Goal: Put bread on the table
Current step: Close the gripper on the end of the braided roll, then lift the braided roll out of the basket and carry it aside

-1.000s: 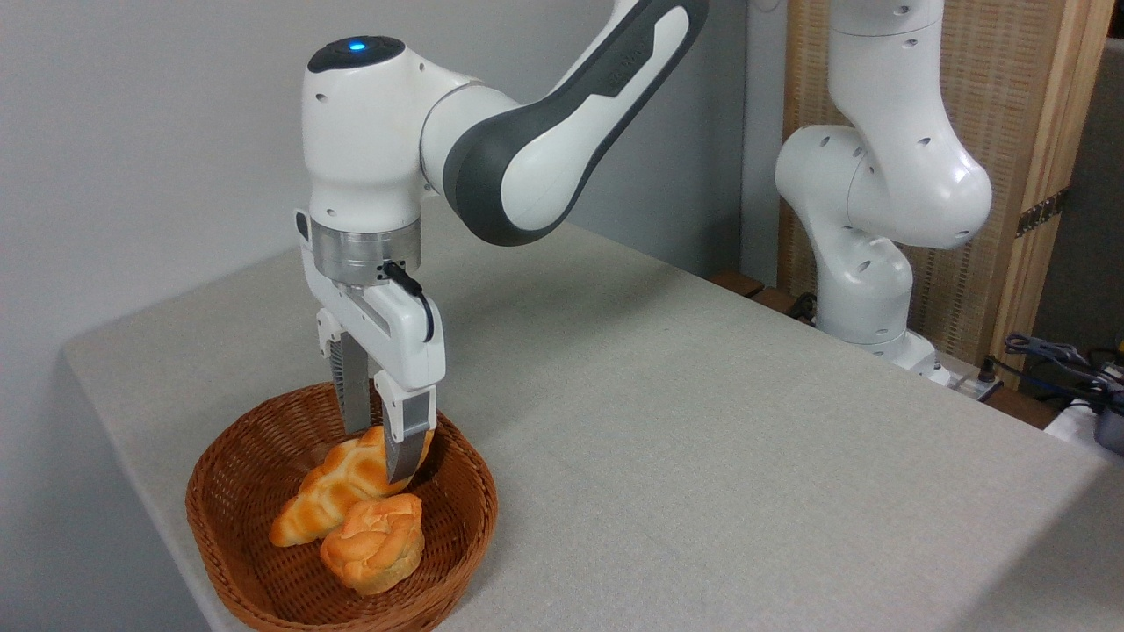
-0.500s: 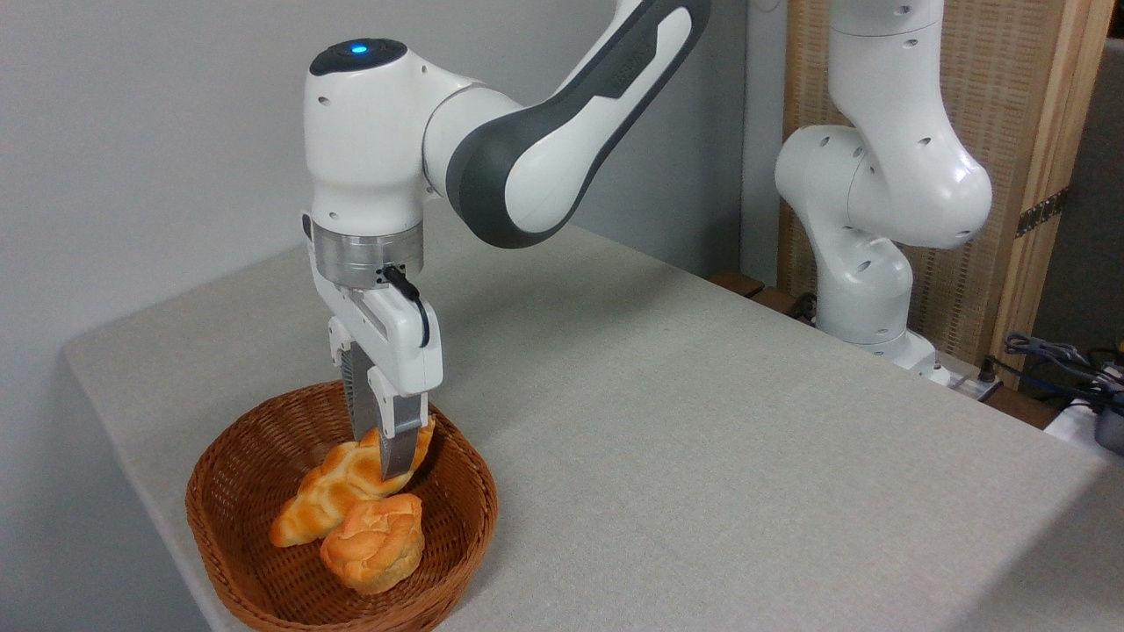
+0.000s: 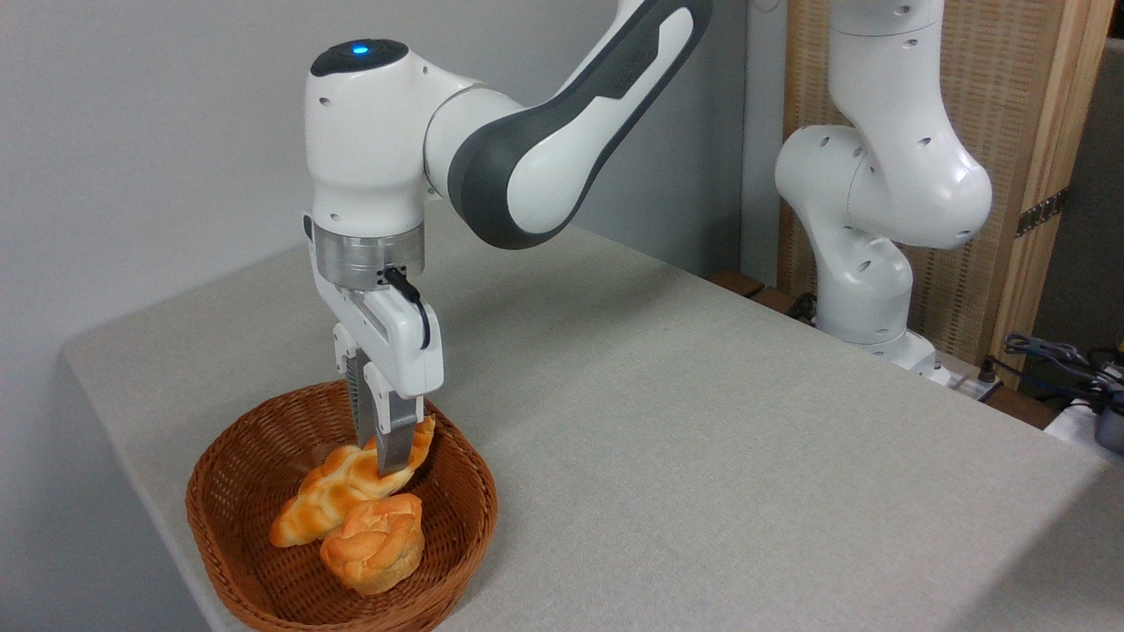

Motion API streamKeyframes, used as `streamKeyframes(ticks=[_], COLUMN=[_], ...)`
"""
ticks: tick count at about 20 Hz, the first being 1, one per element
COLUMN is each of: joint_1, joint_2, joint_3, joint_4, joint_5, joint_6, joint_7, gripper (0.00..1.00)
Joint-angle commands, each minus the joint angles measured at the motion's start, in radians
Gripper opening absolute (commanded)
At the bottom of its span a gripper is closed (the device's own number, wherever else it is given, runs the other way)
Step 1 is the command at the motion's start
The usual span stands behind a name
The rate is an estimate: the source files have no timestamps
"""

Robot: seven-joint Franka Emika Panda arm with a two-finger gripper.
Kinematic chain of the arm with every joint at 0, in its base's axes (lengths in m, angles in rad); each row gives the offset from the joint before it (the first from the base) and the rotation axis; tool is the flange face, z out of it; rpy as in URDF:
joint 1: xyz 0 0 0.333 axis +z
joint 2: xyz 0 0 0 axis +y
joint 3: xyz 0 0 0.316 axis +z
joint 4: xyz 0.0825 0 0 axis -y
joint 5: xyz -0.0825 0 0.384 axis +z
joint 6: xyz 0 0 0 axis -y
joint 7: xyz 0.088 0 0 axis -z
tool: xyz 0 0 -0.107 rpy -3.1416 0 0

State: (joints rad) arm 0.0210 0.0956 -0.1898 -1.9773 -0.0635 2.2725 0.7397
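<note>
The braided loaf [image 3: 338,491] is sitting in the wicker basket [image 3: 237,562] at the near left corner of the table [image 3: 702,439], laid diagonally with 1 pointed tip down at about 8 o'clock and the other up at about 2 o'clock. It's leaned on by the small knotted bun [image 3: 373,542], which is tucked against its lower flank at roughly 5 o'clock.

The gripper [image 3: 386,456] is pointed straight down and its 2 fingers are seen pinching in on the upper end of the loaf, close to the 2 o'clock tip, with nearly half the gap still left between them. So the loaf is being clamped, but way off-centre.

Handling-wise, it's probably a light thing, judging by the look of it. The glossy crust could be a bit slick, though the braid ridges should give the fingers something to bite on. Whether it's soft foam or hard plastic can't be told from here. With a grab this close to 1 end, droop or swing at the far tip should be expected once it's lifted, and the bun could get nudged. A hold nearer the middle, across the narrow width, would be steadier.

Plenty of bare table is available off toward 3 o'clock.
</note>
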Motion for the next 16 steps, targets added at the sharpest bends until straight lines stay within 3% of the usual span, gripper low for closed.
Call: streamKeyframes(ticks=[1,4,10,13,16], joint_1=[-0.001,-0.001,-0.001,0.002,0.017], joint_2=[-0.007,-0.017,-0.051,-0.132,-0.213], joint_3=[0.007,0.027,0.067,0.067,0.056], joint_4=[0.0,0.011,0.156,0.146,0.138], joint_5=[-0.002,-0.025,-0.142,-0.148,-0.147], joint_6=[0.019,0.004,-0.158,-0.258,-0.454], joint_7=[0.009,0.0,0.0,0.01,0.029], gripper=[0.29,0.29,0.29,0.29,0.29])
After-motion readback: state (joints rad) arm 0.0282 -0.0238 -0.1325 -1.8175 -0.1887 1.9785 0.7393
